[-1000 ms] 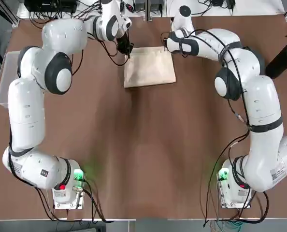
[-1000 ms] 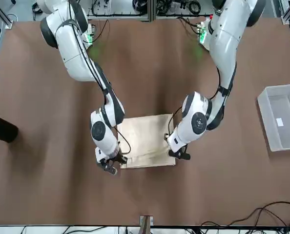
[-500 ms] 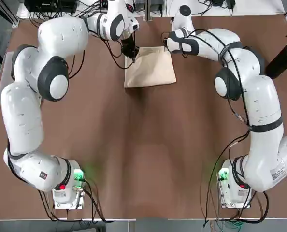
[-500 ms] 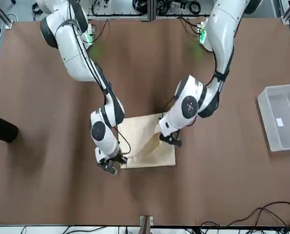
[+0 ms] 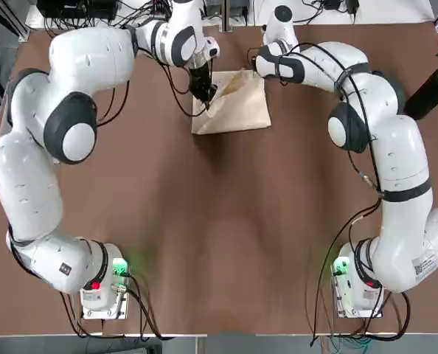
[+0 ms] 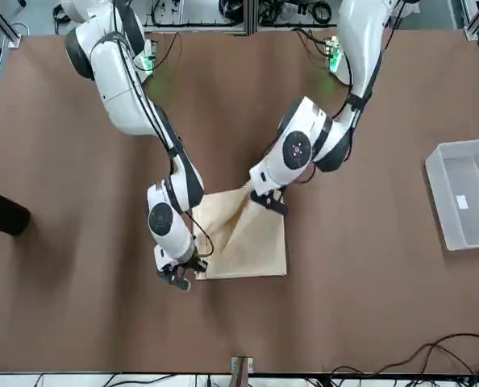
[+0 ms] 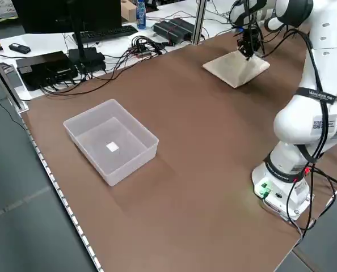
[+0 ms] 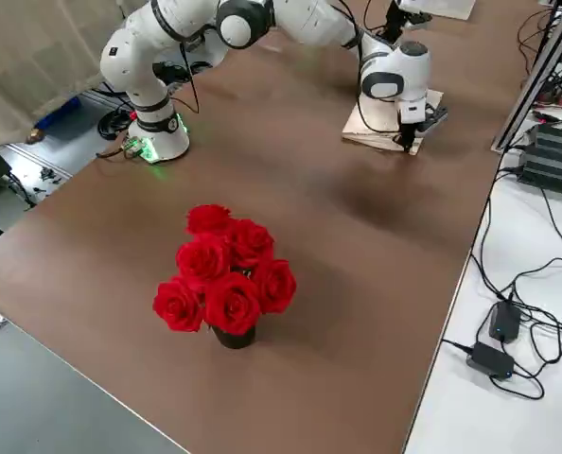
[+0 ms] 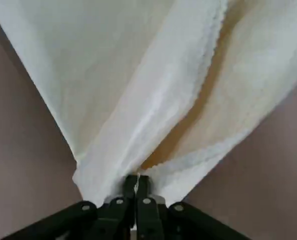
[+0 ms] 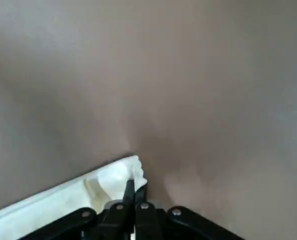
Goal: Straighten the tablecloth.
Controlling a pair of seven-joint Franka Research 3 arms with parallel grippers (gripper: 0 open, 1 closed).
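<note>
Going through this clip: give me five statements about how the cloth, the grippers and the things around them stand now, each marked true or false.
1. The left gripper is shut on the tablecloth. True.
2. The right gripper stands open, away from the cloth. False: it is shut on the cloth's edge at a corner.
3. The tablecloth lies flat all over. False: part of it is lifted and folded at the left gripper.
4. The clear plastic bin stands on the table off the robot's left side, apart from the cloth. True.
5. The red roses lie on the tablecloth. False: they stand in a dark vase apart from it.
</note>
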